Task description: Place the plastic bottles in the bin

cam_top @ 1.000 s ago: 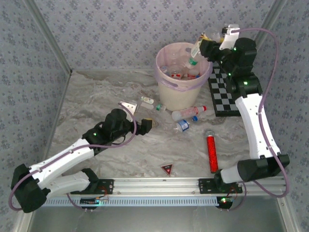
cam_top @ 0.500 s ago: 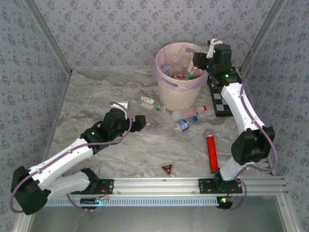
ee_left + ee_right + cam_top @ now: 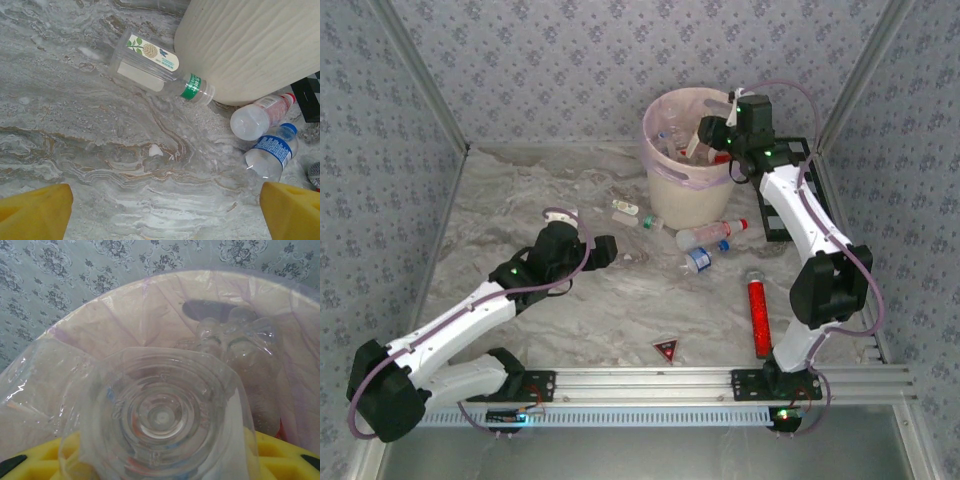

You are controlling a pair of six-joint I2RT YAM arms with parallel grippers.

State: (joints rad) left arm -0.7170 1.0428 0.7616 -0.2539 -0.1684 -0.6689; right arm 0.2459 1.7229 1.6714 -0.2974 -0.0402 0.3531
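1. Three plastic bottles lay on the bench [image 3: 520, 200] in front of the bin [image 3: 670, 190]. The green-capped bottle [image 3: 155, 65], with a white label, had its cap just beside the bin wall. The red-labelled bottle [image 3: 262, 114] and the blue-labelled bottle [image 3: 272, 150] lay side by side to its right.
2. The left fingers [image 3: 35, 210] stood wide apart with nothing between them. They hung over bare bench on the near side of those three bottles and touched none of them.
3. The right fingers [image 3: 272, 452] were partly closed on a clear bottle [image 3: 160, 415], whose base faced the wrist camera. From above, this bottle was held over the right side of the bin's opening, at rim height.
4. More bottles [image 3: 245, 340] lay inside the bin against its pale pink liner. Their number could not be told.
5. A red glittery tube [image 3: 757, 315] and a small red triangle [image 3: 666, 349] lay on the bench nearer the arm bases, well apart from the bin.
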